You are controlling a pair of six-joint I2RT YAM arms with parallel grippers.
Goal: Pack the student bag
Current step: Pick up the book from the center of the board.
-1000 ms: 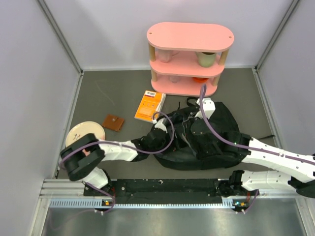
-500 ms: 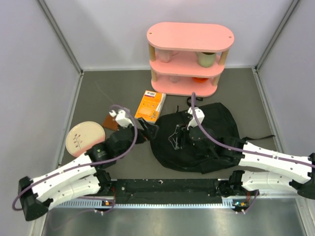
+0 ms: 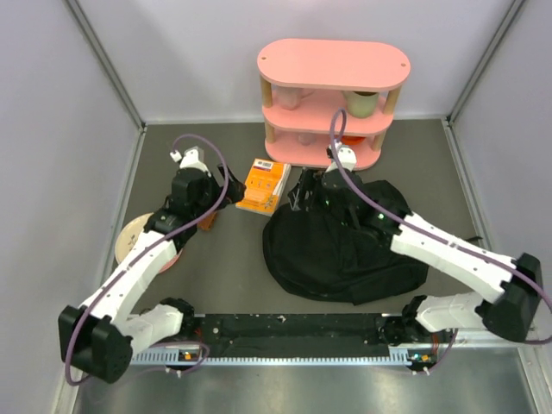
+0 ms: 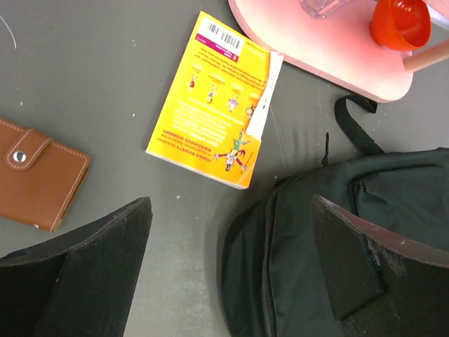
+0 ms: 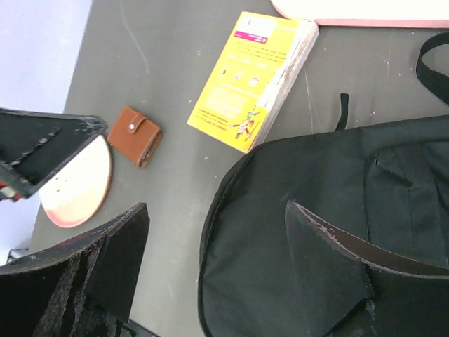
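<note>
The student bag is a floppy black backpack lying flat in the middle of the table, with a strap trailing toward the shelf. My left gripper hovers left of it, above the table, open and empty; in the left wrist view the left gripper spans the bag's left edge and bare table. My right gripper hangs over the bag's back-left corner, open with nothing between its fingers. In the right wrist view the right gripper sits above the bag's rim.
A yellow book lies just left of the bag's back edge. A brown wallet and a pink plate lie further left, under my left arm. A pink three-tier shelf with cups stands behind the bag; an orange bowl sits on its lowest tier.
My right gripper opened over the bag. My left arm swung away to the left and back, over the wallet. My right gripper moved back to the bag's rear corner. The bag settled flat.
</note>
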